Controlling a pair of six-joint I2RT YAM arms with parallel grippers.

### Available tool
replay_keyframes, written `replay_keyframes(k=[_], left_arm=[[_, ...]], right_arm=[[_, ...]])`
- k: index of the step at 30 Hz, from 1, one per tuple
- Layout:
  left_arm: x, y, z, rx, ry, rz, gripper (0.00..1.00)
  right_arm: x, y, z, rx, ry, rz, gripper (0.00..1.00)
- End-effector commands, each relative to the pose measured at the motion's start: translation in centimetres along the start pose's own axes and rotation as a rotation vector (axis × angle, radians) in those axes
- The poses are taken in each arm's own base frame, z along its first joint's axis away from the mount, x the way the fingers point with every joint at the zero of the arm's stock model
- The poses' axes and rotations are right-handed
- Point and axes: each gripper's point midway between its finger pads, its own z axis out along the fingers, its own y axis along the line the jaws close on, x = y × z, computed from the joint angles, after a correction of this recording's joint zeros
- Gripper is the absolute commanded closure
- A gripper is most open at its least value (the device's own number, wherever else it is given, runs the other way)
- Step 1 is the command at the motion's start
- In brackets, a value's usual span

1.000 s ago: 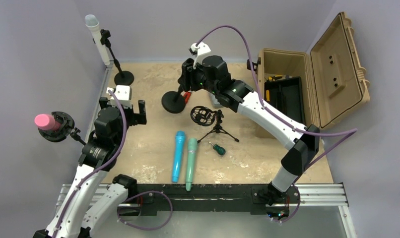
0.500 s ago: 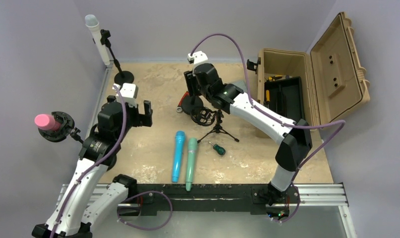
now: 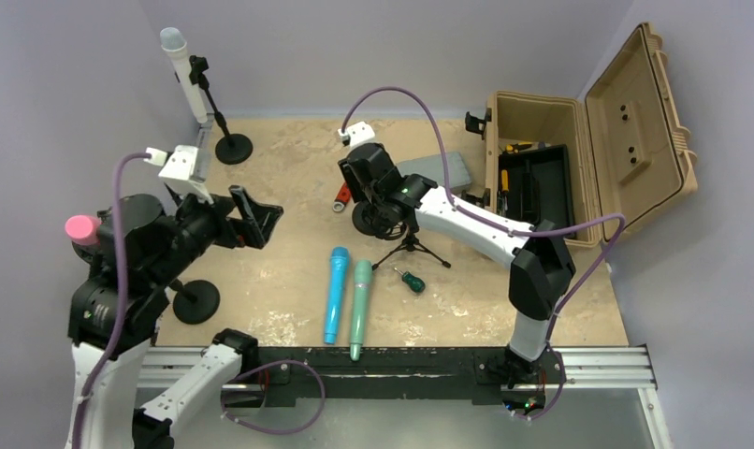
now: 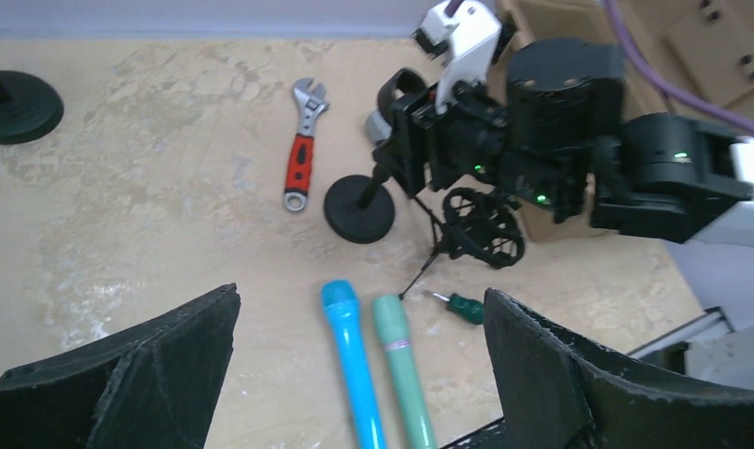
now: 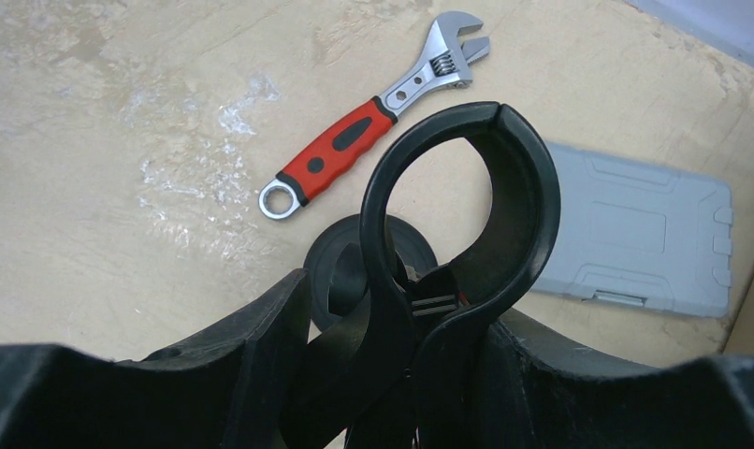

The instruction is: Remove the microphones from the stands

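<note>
A white microphone (image 3: 181, 75) sits in a stand at the back left. A pink microphone (image 3: 79, 227) sits in a stand at the left, partly hidden by my left arm; its round base (image 3: 195, 301) shows below. A blue microphone (image 3: 335, 293) and a green microphone (image 3: 359, 304) lie loose on the table, also in the left wrist view (image 4: 355, 360) (image 4: 403, 369). My left gripper (image 3: 256, 215) is open and empty, raised over the table (image 4: 362, 299). My right gripper (image 3: 369, 192) is half open around the empty black clip (image 5: 457, 206) of a round-based stand (image 4: 359, 208).
A red-handled wrench (image 3: 341, 197) lies by the stand base. A grey case (image 3: 439, 171) and an open tan toolbox (image 3: 551, 178) are at the right. A small tripod with a shock mount (image 3: 401, 229) and a green screwdriver (image 3: 411, 280) are mid-table.
My left arm has risen, its open gripper tilting over the table. My right gripper has carried the empty stand nearer, beside the tripod.
</note>
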Motion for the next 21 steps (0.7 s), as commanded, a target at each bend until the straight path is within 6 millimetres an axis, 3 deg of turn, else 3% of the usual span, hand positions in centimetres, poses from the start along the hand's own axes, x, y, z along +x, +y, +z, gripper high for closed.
replay_keyframes(k=[1, 5, 9, 15, 21], left_arm=[[-1.9, -2.6, -4.4, 0.088, -0.027, -0.043, 0.01], [-4.7, -3.1, -8.5, 0.086, -0.125, -0.008, 0.01], [-5.8, -2.6, -11.5, 0.049, -0.196, 0.035, 0.0], [-6.3, -0.6, -14.2, -0.062, -0.262, 0.075, 0.0], [-6.9, -0.1, -16.1, -0.102, -0.3, 0.095, 0.0]], right_arm=[[-3.9, -0.3, -1.3, -0.011, -0.13, 0.054, 0.48], [-4.6, 0.2, -1.8, -0.051, -0.153, 0.07, 0.31], [-5.6, 0.6, -2.3, -0.078, -0.167, 0.077, 0.23], [-6.8, 0.3, -3.5, -0.093, -0.194, 0.097, 0.17], [-7.5, -0.1, -4.4, -0.095, -0.206, 0.107, 0.14]])
